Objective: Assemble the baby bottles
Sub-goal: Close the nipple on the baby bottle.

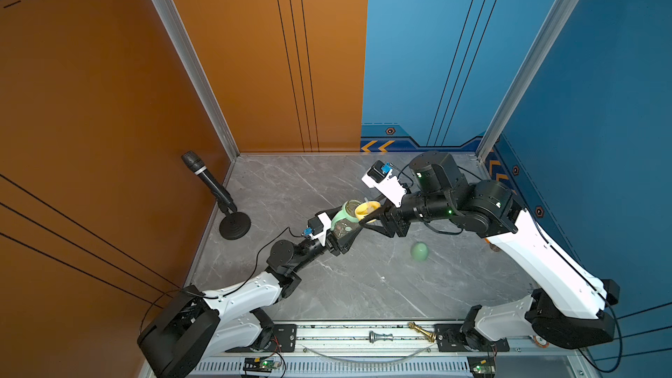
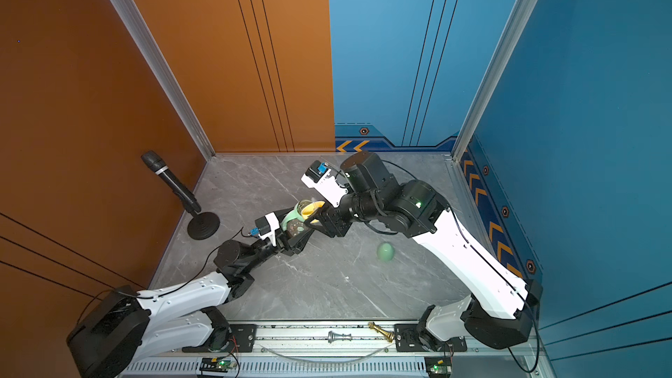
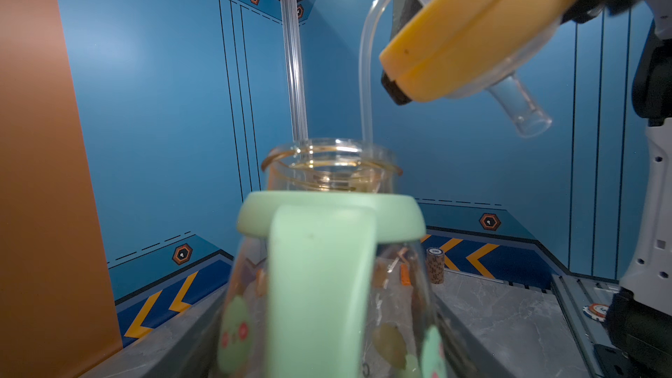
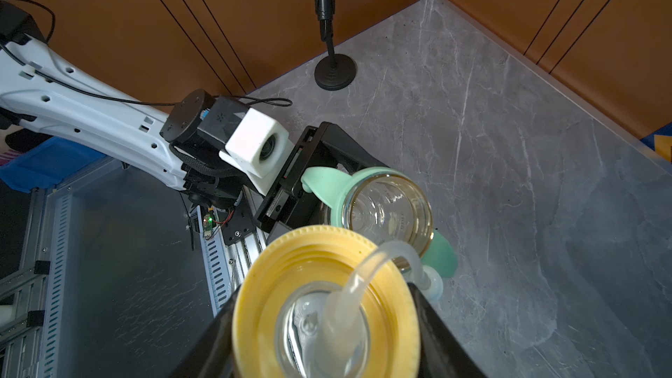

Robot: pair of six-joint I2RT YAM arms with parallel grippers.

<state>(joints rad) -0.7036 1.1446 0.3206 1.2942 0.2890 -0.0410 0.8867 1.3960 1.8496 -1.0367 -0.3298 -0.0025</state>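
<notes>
Left gripper [image 1: 340,239]: clenched on the clear bottle body [image 4: 387,210], held tilted above the table [image 1: 363,285]; mint-green handled ring [image 3: 327,220] sits on its neck.
Right gripper [image 4: 320,325]: grasping the yellow collar [image 3: 469,27], just beside the open bottle mouth, straw [image 3: 365,67] hanging outside.
Dome cap [image 1: 419,251]: on the table, apart.

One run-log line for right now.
left end effector: shut on bottle | right end effector: shut on yellow collar, beside open bottle mouth | dome cap: on table

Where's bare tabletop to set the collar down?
Bare marble lies in front of the dome cap, toward the near rail, and along the back wall beyond the microphone stand. Mid-table is crowded: both tools meet at the bottle.
</notes>
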